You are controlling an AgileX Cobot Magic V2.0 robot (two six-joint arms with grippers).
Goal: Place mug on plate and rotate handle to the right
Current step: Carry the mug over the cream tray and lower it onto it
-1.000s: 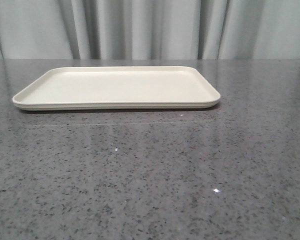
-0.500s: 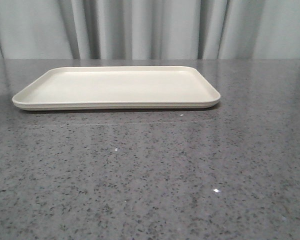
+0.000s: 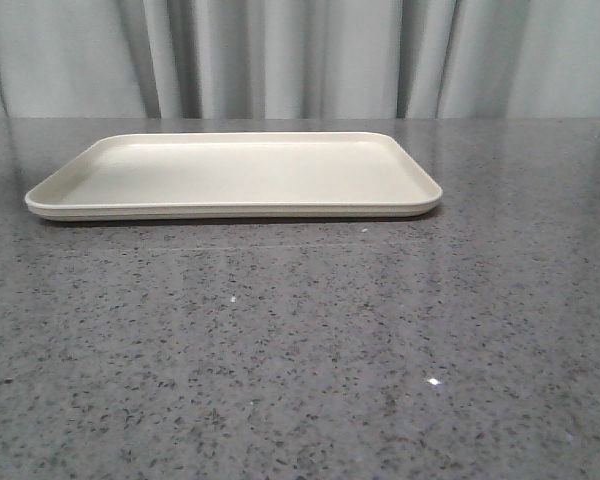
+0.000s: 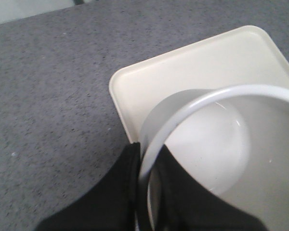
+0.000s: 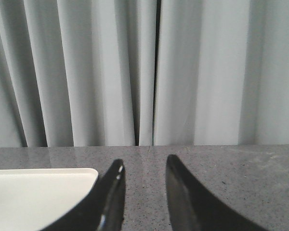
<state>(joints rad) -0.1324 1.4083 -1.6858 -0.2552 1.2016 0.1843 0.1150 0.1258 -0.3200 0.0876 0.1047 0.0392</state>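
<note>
On my front feed the plate (image 3: 230,175) sits bare on the grey bench (image 3: 300,350), and neither arm nor the mug shows there, so nothing has been set down yet.

My left wrist feed shows more. The left gripper (image 4: 147,192) has its jaws pinched on the wall of the mug (image 4: 221,144), one finger outside the rim and one inside, and I am looking straight down into the white bowl of it. The mug hangs above one corner of the plate (image 4: 192,62), with cream surface visible past its rim. I judge it to be held in the air and not resting, since the front feed shows no mug on the plate. I cannot see the handle in any feed, so I cannot say which way it points.

The right gripper (image 5: 143,197) has its jaws apart and holds nothing, looking across the bench toward the curtain (image 5: 144,72), with a corner of the plate just beside it.

By my reckoning the pick is done. Lowering the mug, releasing it and turning the handle to the right are all left.
</note>
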